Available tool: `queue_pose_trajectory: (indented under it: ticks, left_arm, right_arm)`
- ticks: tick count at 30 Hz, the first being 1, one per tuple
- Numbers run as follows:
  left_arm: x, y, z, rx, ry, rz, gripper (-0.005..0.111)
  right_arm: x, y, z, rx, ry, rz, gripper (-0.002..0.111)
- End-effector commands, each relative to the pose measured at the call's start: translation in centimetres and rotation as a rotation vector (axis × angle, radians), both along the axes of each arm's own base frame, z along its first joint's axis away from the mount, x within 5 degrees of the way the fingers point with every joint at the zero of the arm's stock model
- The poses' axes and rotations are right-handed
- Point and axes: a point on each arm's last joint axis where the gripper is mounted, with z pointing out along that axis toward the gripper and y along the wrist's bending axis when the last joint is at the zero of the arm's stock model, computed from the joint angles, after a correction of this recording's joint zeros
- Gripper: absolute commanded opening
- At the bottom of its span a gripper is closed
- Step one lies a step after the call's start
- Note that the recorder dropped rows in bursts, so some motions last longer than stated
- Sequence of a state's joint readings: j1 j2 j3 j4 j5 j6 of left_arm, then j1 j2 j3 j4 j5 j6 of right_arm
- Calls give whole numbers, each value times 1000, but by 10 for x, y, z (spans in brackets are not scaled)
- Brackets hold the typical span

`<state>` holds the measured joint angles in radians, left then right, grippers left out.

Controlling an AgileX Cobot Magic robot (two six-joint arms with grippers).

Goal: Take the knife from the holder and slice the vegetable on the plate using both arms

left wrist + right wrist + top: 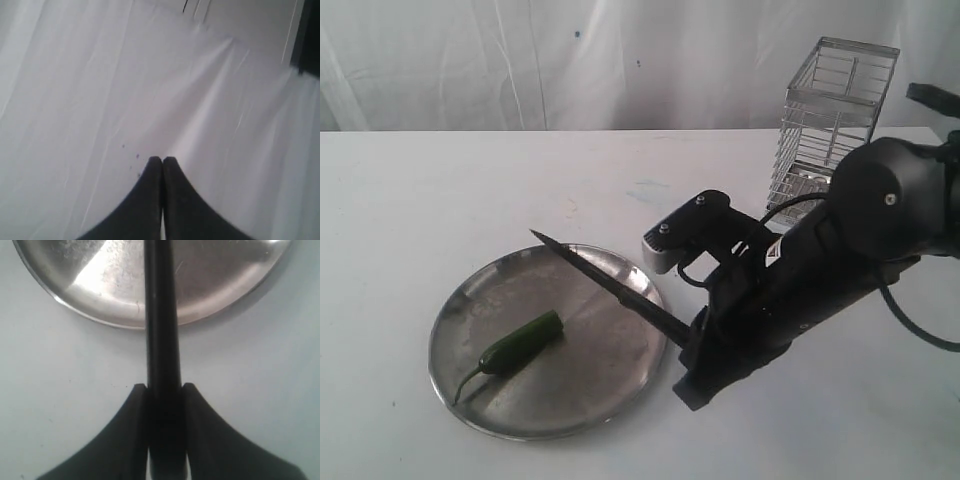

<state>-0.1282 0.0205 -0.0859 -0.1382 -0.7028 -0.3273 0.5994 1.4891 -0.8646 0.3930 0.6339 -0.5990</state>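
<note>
A round steel plate (590, 395) lies on the white table with a dark green chilli pepper (520, 345) on its left half. My right gripper (688, 340) is shut on the handle of the black knife (605, 282), whose blade slants over the plate's upper right part, its tip at the far rim. In the right wrist view the knife (161, 315) runs from between the fingers (131, 410) out over the plate (215, 285). The wire holder (830, 115) stands at the back right. My left gripper (162, 160) is shut on nothing and faces a white cloth, out of the exterior view.
A white cloth backdrop hangs behind the table. The right arm's bulky black body (880, 215) fills the space between the holder and the plate. A dark object (307, 40) shows at one edge of the left wrist view.
</note>
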Motion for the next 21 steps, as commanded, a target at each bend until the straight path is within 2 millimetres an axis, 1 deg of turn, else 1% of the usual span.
queue_pose_trajectory:
  ticks: [1,3,4,5,6,7,8,9,10,11,12,13,14,15,17,18,19,21]
  left_arm:
    - [-4,5,59,-95,-97,-4,0]
    - [4,3,90,3,-104,64,0]
    - [29,-5,110,232,-17,155,0]
    - [47,-10,112,332,62,162,0]
    - [88,-21,105,454,295,92,0]
    - [105,-25,97,492,406,60,0]
    - [144,-30,65,590,705,11,0]
    - [160,-30,45,644,858,0,0]
    - [174,-31,12,705,1124,-21,0]
    - [176,-34,-10,769,1315,-47,0]
    - [176,-46,-33,916,1451,-126,0]
    - [176,-63,-44,1043,1454,-230,0]
    - [174,-78,-50,1188,1418,-345,0]
    - [167,-96,-54,1390,1350,-505,0]
    - [153,-119,-57,1675,1242,-784,0]
    - [150,-126,-57,1729,1214,-870,0]
    - [153,-132,-57,1741,1185,-896,0]
    - [159,-136,-56,1723,1150,-863,0]
  right_arm:
    - [-1,4,4,48,15,-29,0]
    - [0,4,4,49,12,-30,0]
    - [0,5,4,49,9,-31,0]
    - [1,5,3,49,9,-32,0]
    - [2,6,3,60,10,-56,0]
    - [3,6,3,73,7,-86,0]
    - [5,6,4,86,2,-124,0]
    - [6,6,4,82,-4,-121,0]
    - [5,5,4,78,-2,-118,0]
    - [4,5,3,69,5,-110,0]
    - [4,4,2,56,-3,-100,0]
    - [6,3,2,51,-19,-98,0]
    - [8,1,1,50,-18,-107,0]
    - [12,-5,1,47,-18,-132,0]
    - [19,-13,0,50,-15,-174,0]
    - [20,-16,0,54,-8,-188,0]
    - [20,-16,0,55,-2,-189,0]
    - [19,-16,0,56,4,-189,0]
